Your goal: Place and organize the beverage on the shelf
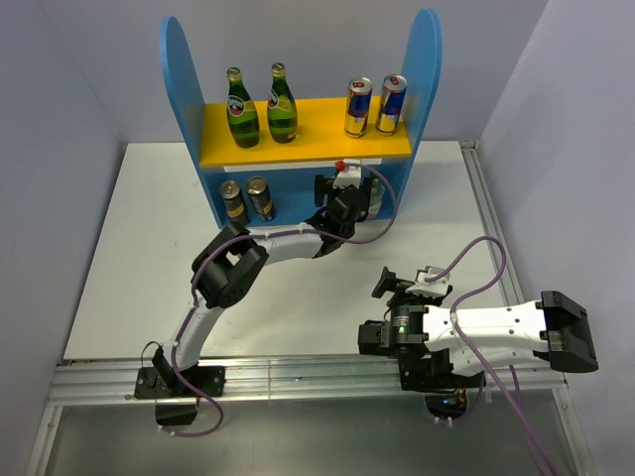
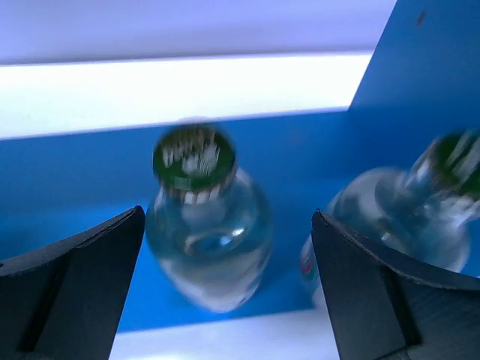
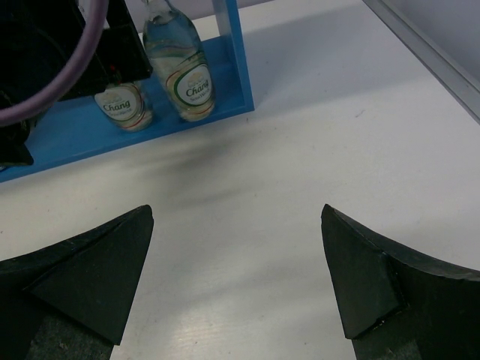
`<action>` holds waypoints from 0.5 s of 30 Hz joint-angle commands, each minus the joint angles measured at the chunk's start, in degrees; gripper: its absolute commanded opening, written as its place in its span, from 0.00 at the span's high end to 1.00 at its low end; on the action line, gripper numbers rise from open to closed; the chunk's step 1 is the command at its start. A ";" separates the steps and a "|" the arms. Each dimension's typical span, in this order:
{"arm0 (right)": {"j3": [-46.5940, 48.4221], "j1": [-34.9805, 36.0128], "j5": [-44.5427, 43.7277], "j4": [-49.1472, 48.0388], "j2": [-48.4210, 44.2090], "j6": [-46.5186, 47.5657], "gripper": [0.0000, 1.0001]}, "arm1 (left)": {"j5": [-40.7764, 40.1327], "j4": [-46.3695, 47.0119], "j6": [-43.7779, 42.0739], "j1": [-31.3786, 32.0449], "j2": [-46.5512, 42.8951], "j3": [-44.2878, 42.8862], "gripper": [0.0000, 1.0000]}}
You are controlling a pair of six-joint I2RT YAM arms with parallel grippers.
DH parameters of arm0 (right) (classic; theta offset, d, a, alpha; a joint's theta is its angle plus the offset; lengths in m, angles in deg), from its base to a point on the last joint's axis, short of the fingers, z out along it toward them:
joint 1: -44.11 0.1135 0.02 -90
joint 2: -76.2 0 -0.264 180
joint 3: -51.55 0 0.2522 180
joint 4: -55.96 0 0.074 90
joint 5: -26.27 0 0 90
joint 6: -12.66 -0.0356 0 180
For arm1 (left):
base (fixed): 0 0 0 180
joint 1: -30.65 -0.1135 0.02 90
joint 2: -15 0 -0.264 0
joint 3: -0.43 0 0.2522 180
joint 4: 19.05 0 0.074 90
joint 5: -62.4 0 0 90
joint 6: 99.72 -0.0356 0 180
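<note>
Left gripper [image 2: 227,225], jaws wide like those of the right gripper [image 3: 236,217], straddles a clear bottle [image 2: 204,247] at frame centre; a crooked retreat could topple it against the second bottle [image 2: 397,217].

The white table [image 1: 129,258] fills the middle of the overhead view, its matte top showing a few faint marks in the right wrist view. Over the table's far edge, right of its middle and raised off its surface, two blue-and-silver cans stand upright, the left can [image 1: 358,107] just beside the right can [image 1: 391,103]. A metal rail [image 1: 298,375] runs along the table's near edge, a second rail [image 1: 493,238] along its right edge. Pale walls [image 1: 50,149] rise at the table's left, back and right
</note>
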 commanded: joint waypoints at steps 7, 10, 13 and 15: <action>2.41 0.41 -5.73 5.28 0.62 -11.88 0.00 | -1.33 -0.21 -0.64 0.11 -3.92 3.67 0.01; 2.50 0.41 -5.64 5.28 0.88 -11.79 0.00 | -2.04 -0.47 -0.12 0.11 -5.59 5.08 0.01; 2.59 0.41 -5.73 5.28 0.97 -11.79 0.00 | -2.21 -0.73 1.11 0.20 -8.22 7.89 0.01; 2.59 0.41 -5.64 5.28 0.97 -11.79 0.00 | -2.65 -0.56 1.81 0.55 -9.99 10.70 0.01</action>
